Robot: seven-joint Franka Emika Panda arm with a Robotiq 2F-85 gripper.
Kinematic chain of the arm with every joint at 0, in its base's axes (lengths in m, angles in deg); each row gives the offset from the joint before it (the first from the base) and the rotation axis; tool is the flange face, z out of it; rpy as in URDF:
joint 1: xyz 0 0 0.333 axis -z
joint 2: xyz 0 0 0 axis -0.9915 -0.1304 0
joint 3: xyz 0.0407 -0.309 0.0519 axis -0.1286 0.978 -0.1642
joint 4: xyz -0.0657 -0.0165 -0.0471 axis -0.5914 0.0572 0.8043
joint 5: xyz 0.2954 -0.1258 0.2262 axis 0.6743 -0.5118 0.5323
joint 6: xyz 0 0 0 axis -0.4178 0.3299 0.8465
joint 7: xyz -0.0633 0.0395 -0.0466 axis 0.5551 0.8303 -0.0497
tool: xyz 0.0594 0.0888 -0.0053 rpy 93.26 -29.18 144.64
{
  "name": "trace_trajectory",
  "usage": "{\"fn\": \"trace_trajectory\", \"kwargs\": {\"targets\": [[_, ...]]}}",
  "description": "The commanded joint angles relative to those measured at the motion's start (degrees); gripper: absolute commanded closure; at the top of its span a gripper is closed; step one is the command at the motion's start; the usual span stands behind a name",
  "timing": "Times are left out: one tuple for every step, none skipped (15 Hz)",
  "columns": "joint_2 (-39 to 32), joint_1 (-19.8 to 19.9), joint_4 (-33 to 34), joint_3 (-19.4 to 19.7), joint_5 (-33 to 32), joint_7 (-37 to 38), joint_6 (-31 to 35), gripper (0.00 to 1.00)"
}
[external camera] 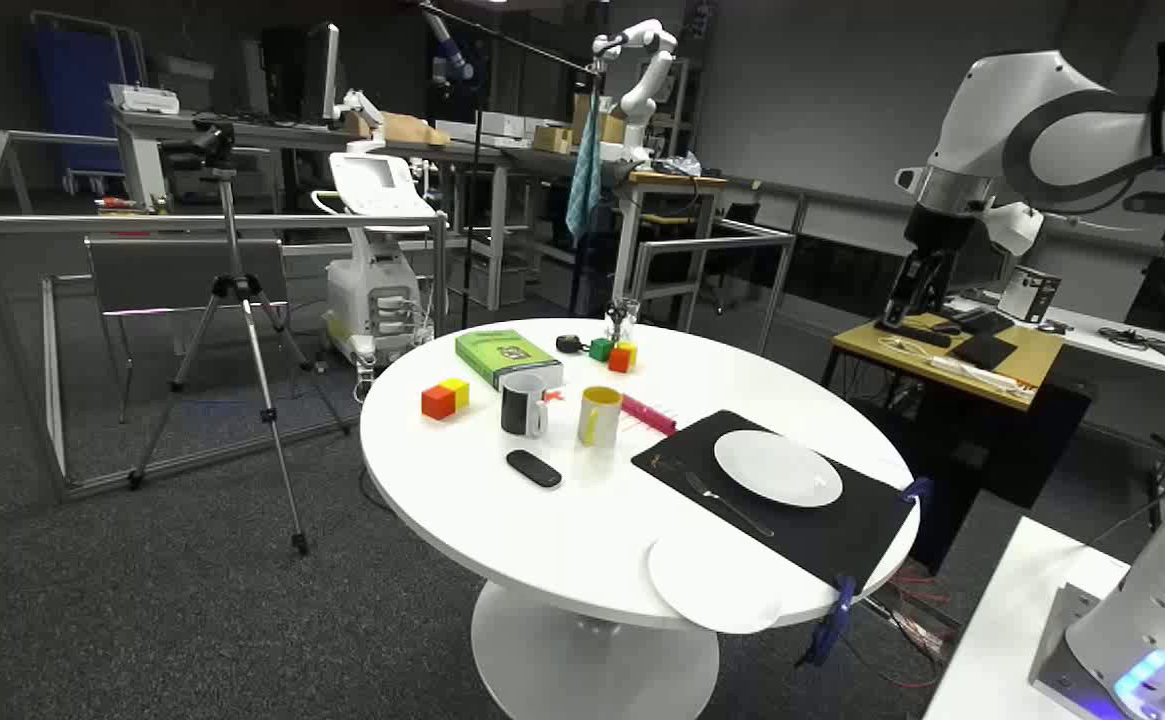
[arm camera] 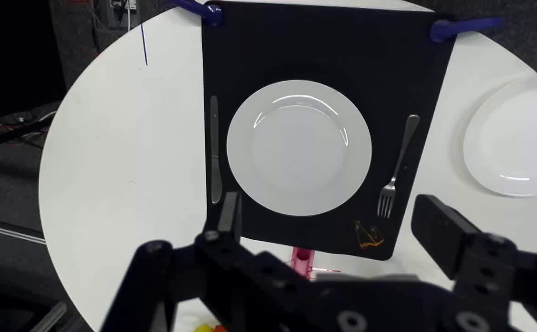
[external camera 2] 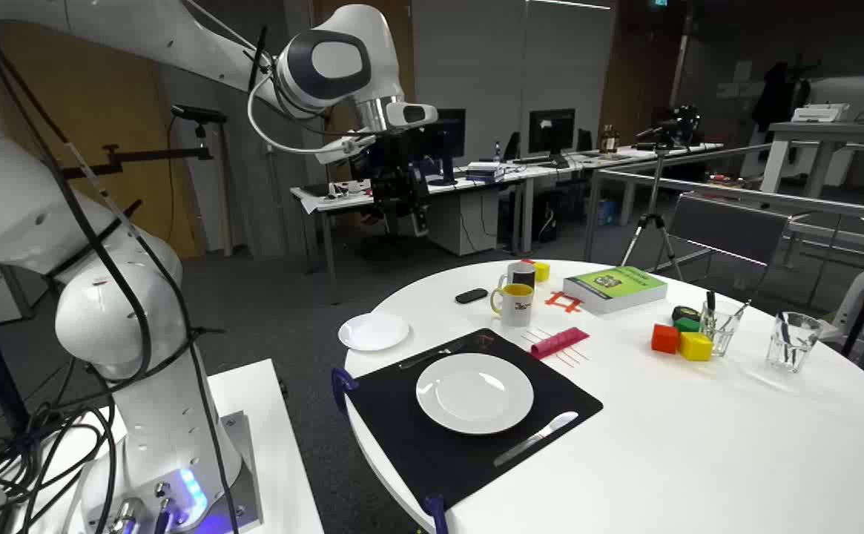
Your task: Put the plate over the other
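Lying well below the gripper (arm camera: pixel 328 207), its fingers (arm camera: pixel 439 235) apart: one plate (arm camera: pixel 299 147), a second plate (arm camera: pixel 519 138) nearby.

White plate (external camera 2: pixel 475 393), matching plate (external camera 2: pixel 374 331), face-up, apart

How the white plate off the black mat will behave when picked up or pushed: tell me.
The white plate is probably slippery, given its glossy glints. Its smooth, glazed look suggests something stiff and breakable. Lying at the edge of the table, it could tip off if pushed outward.
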Motion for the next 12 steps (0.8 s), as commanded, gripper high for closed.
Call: {"fn": "trace_trajectory", "kwargs": {"targets": [[-0.1,-0.8,0.2,0.7,-0.4,0.4,-0.2,0.00],[-0.1,-0.8,0.2,0.7,-0.4,0.4,-0.2,0.00],[-0.1,-0.8,0.2,0.7,-0.4,0.4,-0.2,0.00],[-0.1,-0.8,0.2,0.7,-0.4,0.4,-0.2,0.00],[-0.1,-0.8,0.2,0.7,-0.4,0.4,-0.2,0.00],[-0.1,-0.8,0.2,0.7,-0.4,0.4,-0.2,0.00],[-0.1,-0.8,0.2,0.7,-0.4,0.4,-0.2,0.00],[-0.1,-0.8,0.2,0.7,-0.4,0.4,-0.2,0.00],[-0.1,-0.8,0.2,0.7,-0.4,0.4,-0.2,0.00],[-0.1,-0.8,0.2,0.7,-0.4,0.4,-0.2,0.00],[0.1,-1.4,0.1,0.6,-0.2,-0.3,0.2,0.00],[-0.3,-2.3,0.5,0.9,0.8,-1.6,0.0,0.00]]}}
